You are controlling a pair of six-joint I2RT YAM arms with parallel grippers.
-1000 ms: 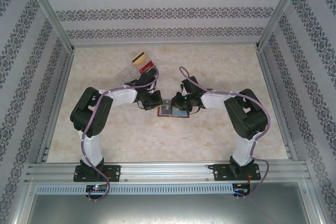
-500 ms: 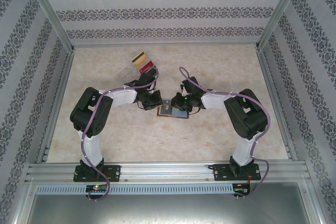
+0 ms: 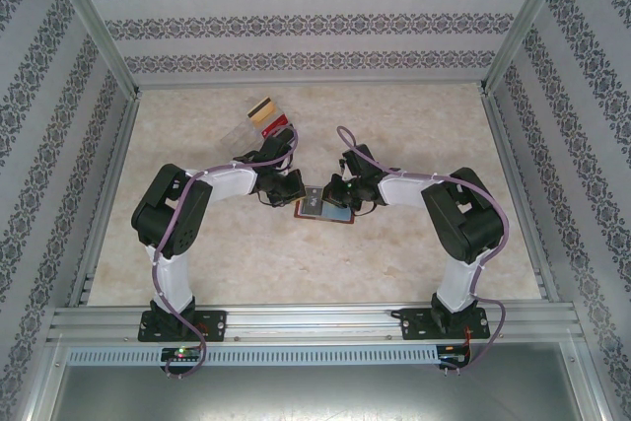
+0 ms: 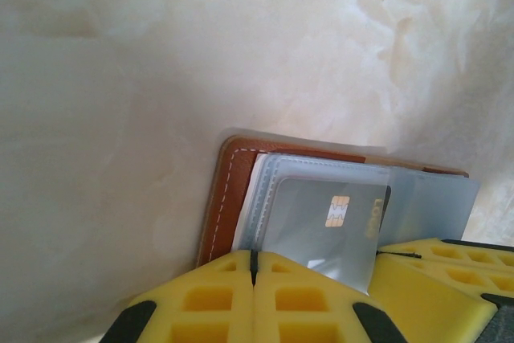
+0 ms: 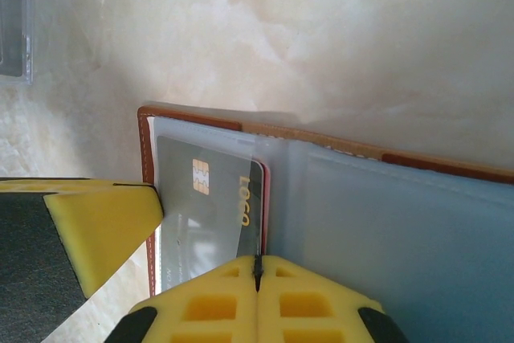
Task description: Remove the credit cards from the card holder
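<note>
From overhead I saw three pieces lying loose on the marble-patterned table [image 3: 424, 263], up and to the left of the card holder [image 3: 341, 215]: a clear plastic piece [image 3: 235, 135], a tan card [image 3: 261, 107] with a dark stripe, and a red card [image 3: 278, 125]; all three were well apart from the holder. The holder itself lay open and flat on the table, brown leather outside and clear sleeves [image 4: 261, 198] inside, with the left gripper at its left end and the right one over its middle. The left gripper [image 4: 253, 271] sat at the holder's stitched edge with its yellow pads pressed together; I could not tell whether anything was pinched between them. A grey chip card [image 4: 321, 226] lay among the sleeves, just beside those pads. The right gripper [image 5: 257, 275] came in over the holder from its right side; its pads were closed, and the card's long edge ran straight into the seam between them, so I read it as clamped on that card. A pink edge showed just behind the grey card.
</note>
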